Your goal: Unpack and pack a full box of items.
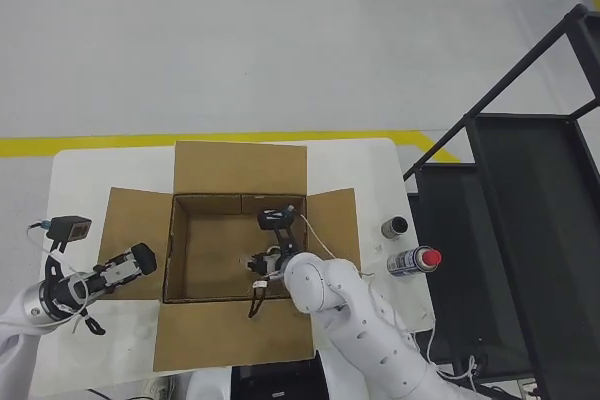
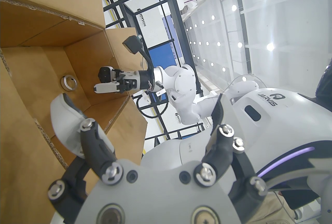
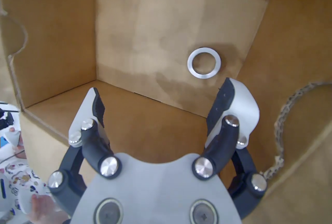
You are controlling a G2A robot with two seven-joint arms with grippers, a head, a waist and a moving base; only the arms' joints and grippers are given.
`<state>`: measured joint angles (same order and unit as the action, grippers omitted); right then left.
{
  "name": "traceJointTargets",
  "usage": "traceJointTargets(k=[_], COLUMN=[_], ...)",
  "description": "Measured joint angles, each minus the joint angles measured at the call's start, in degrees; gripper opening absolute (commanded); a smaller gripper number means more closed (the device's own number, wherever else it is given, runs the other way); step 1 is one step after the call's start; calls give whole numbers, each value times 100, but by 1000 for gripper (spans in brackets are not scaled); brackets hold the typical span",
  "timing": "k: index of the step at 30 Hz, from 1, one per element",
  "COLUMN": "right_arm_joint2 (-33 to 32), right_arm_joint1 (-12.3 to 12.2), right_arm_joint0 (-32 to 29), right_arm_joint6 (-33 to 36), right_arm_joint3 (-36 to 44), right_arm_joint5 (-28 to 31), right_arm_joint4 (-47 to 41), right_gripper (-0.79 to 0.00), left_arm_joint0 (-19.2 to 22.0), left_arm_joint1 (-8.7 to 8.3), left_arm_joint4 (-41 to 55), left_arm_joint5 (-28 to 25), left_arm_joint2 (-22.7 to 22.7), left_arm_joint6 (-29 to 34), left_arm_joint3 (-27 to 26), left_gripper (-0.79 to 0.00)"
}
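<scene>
An open cardboard box [image 1: 240, 165] stands mid-table with its flaps spread out. On its floor lies a silver metal ring [image 3: 204, 62], close to one wall; the same ring [image 2: 68, 83] appears past the left gripper. My right gripper [image 3: 162, 103] hangs inside the box, open and holding nothing, a short way above and beside the ring. From above, this right gripper [image 1: 265, 265] sits over the near right part of the box. My left gripper [image 1: 138, 261] is open and holds nothing, above the box's left flap outside the cavity.
A small grey can [image 1: 394, 227] stands on the table to the right of the box, and a spray can with a red cap [image 1: 413, 262] stands beside it. A black metal rack [image 1: 520, 200] borders the table's right side. A yellow floor line [image 1: 80, 146] runs behind.
</scene>
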<state>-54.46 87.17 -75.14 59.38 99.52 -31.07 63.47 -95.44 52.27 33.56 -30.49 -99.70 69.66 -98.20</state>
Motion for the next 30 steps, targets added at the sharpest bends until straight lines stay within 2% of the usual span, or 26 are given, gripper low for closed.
traceJointTargets(k=[4, 5, 7, 9, 10, 11, 14, 17, 22, 30], right_arm_joint2=[31, 40, 57, 73, 77, 83, 152, 278, 430, 644], right_arm_joint1=[70, 82, 98, 116, 123, 132, 150, 171, 227, 373], right_arm_joint0=[375, 441, 525, 597, 617, 635, 631, 541, 466, 607], right_arm_joint6=[240, 285, 346, 359, 343, 299, 130, -101, -341, -719], right_arm_joint3=[-349, -441, -562, -682, -721, -763, -824, -859, -1035, -1474], right_arm_joint5=[-386, -458, -540, -653, -707, -792, -1059, -1359, -1724, -2101], right_arm_joint4=[-186, -214, -239, -260, -265, -254, -71, 169, 294, 396], right_gripper=[0, -58, -274, -397, -419, -434, -416, -446, -542, -563], left_arm_joint0=[0, 0, 0, 0, 0, 0, 0, 0, 0, 0], left_arm_joint1=[0, 0, 0, 0, 0, 0, 0, 0, 0, 0], left_arm_joint4=[0, 0, 0, 0, 0, 0, 0, 0, 0, 0], left_arm_joint5=[0, 0, 0, 0, 0, 0, 0, 0, 0, 0], left_arm_joint2=[0, 0, 0, 0, 0, 0, 0, 0, 0, 0], left_arm_joint6=[0, 0, 0, 0, 0, 0, 0, 0, 0, 0], left_arm_joint3=[0, 0, 0, 0, 0, 0, 0, 0, 0, 0], left_gripper=[0, 0, 0, 0, 0, 0, 0, 0, 0, 0])
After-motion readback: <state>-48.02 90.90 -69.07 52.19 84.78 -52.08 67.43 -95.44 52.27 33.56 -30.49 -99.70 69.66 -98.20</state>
